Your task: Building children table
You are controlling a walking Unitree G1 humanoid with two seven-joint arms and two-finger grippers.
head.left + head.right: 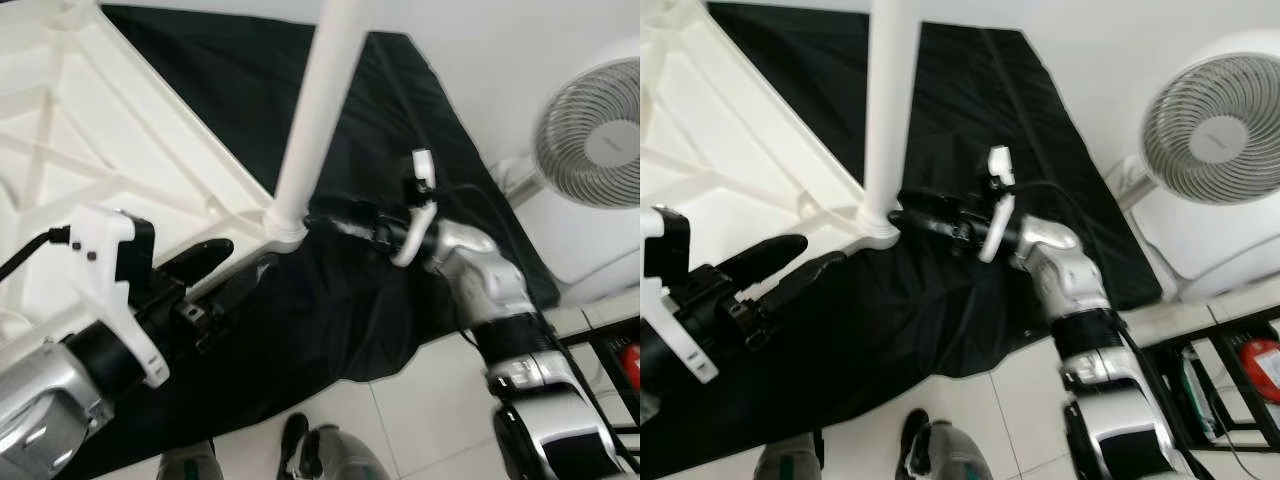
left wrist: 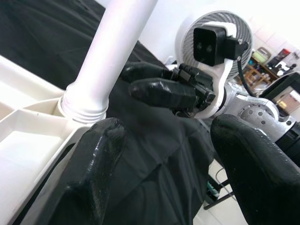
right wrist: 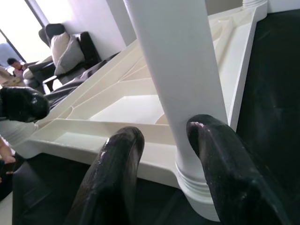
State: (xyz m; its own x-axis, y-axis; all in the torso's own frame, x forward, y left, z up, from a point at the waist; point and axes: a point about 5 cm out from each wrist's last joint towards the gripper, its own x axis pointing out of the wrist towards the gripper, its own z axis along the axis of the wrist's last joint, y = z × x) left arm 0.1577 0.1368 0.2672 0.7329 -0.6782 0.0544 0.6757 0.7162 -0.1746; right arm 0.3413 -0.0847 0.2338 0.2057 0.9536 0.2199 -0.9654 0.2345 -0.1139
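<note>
From the left eye view the upturned white table top (image 1: 120,150) lies ribbed side up at ten o'clock on a black cloth (image 1: 390,130); a white leg (image 1: 318,110) stands up from the corner socket near centre. The right gripper (image 1: 315,220) reaches in from four o'clock to the foot of that leg; the left gripper (image 1: 225,265) sits at eight o'clock by the table's edge, fingers parted, nothing in them. A white fan (image 1: 595,135) stands at two o'clock, pale floor tiles (image 1: 420,400) at six.

The right eye view shows the same, with a dark shelf unit (image 1: 1230,385) at four o'clock.

In the left wrist view the left fingers (image 2: 89,178) spread wide and empty; the leg's threaded base sits at ten o'clock — some thread showing above the socket.

In the right wrist view the right fingers (image 3: 117,173) are apart just before the leg, one finger at or against its base; I cannot tell if it touches, and it is not clamped. A sofa (image 3: 70,51) stands at ten o'clock.

The parts look like moulded plastic — light, stiff, smooth and likely slippery; grip the leg low, near the threads, and brace the top at its rim.
</note>
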